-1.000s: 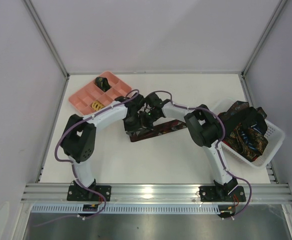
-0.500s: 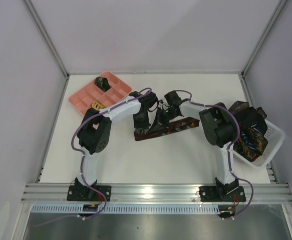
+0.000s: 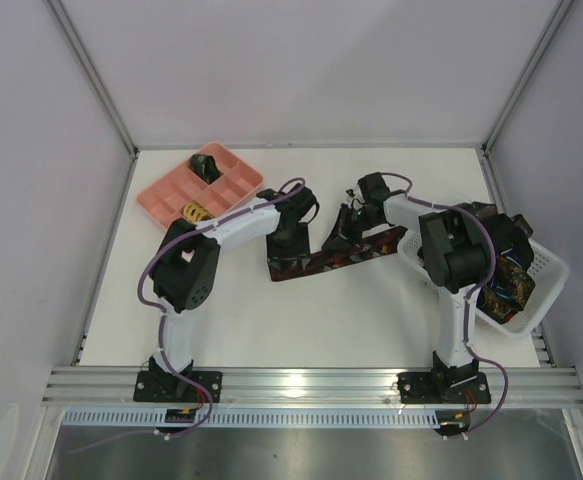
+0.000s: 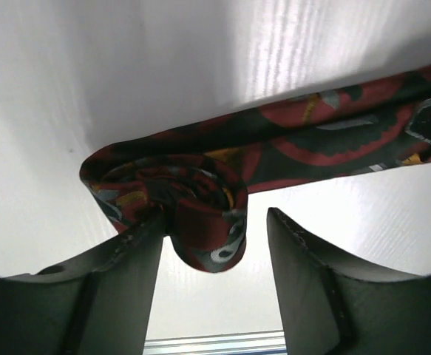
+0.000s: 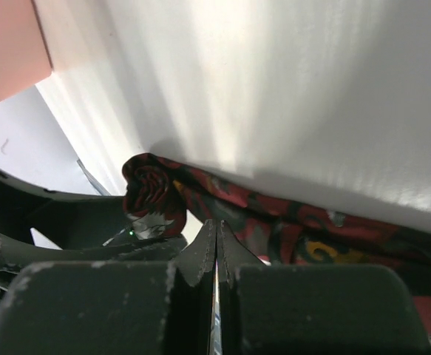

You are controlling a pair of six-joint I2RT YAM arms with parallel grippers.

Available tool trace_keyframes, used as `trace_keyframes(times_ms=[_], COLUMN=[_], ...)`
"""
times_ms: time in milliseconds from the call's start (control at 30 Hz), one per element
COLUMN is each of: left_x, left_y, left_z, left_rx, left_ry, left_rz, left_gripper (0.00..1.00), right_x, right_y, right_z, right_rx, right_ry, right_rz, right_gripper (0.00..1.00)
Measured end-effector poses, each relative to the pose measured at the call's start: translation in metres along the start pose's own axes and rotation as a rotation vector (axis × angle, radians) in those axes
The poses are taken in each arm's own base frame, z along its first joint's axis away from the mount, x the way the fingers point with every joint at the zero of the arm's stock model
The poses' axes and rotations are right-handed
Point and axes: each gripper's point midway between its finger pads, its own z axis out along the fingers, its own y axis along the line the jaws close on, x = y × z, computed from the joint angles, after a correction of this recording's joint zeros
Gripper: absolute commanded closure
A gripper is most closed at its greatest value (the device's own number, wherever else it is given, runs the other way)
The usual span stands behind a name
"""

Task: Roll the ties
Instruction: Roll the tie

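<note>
At the upper left of my overhead view sits the pink plastic compartment tray (image 3: 233,187), with a dark rolled tie (image 3: 207,165) in its top compartment and a small yellow roll (image 3: 193,211) in a lower one; neither has shifted over the last second.

Just right of the tray, my left gripper (image 3: 289,248) is down on the white bench (image 3: 351,320). It now sits a little further right than a second ago, and that arm's elbow has drawn in towards centre. On the left wrist camera its fingers (image 4: 123,277) stand well apart. The coiled end of the long dark necktie with red-orange patterning (image 3: 323,260) sits between them, touching the left finger and clear of the right one.

The necktie runs from that coil across mid-frame, up and to the right. The whole strip has slid rightward, so its far end now reaches almost to the basket.

My right gripper (image 3: 353,218) hangs over the middle of the strip. It has travelled right, and that arm's elbow has swung out over the basket's edge. Its fingers are pressed together with only a hairline between them; I cannot tell whether fabric is nipped there.

At far right, the white mesh basket (image 3: 549,272) holds a heap of dark patterned ties (image 3: 501,280).
</note>
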Motion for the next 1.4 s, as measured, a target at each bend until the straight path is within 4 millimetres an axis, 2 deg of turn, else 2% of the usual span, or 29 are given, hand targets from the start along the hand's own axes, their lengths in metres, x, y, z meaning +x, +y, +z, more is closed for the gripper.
trace_keyframes(times_ms=[167,233,300,433,567,700,800,900,1033,1233,1400], left_x=[-0.001,0.0,0.0,-0.003,-0.003,-0.001,-0.001,0.006,0.019,0.012,0.006], left_y=[-0.007,-0.01,-0.012,-0.017,-0.015,0.01,0.033,0.056,0.071,0.059,0.05], left_z=[-0.005,-0.011,-0.021,-0.051,-0.085,-0.107,-0.104,-0.086,-0.064,-0.06,-0.055], left_rx=[0.052,0.085,0.121,0.212,0.324,0.394,0.406,0.412,0.435,0.532,0.583], left_ry=[-0.018,-0.031,-0.052,-0.122,-0.197,-0.254,-0.267,-0.233,-0.165,-0.142,-0.129], left_rz=[0.005,0.011,0.019,0.032,0.025,-0.028,-0.081,-0.14,-0.194,-0.194,-0.196], left_gripper=[0.19,0.11,0.07,0.06,0.07,0.09,0.1,0.09,0.09,0.09,0.09], right_x=[0.003,0.005,0.008,0.014,0.021,0.032,0.045,0.057,0.064,0.064,0.062], right_y=[0.007,0.007,0.008,0.013,0.029,0.055,0.076,0.09,0.095,0.077,0.071], right_z=[-0.001,-0.001,0.0,0.002,0.005,0.012,0.017,0.022,0.027,0.039,0.04], right_rx=[-0.007,-0.004,-0.003,-0.011,-0.038,-0.07,-0.091,-0.106,-0.111,-0.078,-0.065], right_ry=[0.0,0.006,0.013,0.035,0.061,0.092,0.122,0.147,0.174,0.203,0.201], right_rz=[-0.025,-0.026,-0.032,-0.039,-0.069,-0.122,-0.162,-0.194,-0.199,-0.16,-0.151], right_gripper=[1.0,1.0,1.0,1.0,1.0,1.0,1.0,1.0,1.0,1.0,1.0])
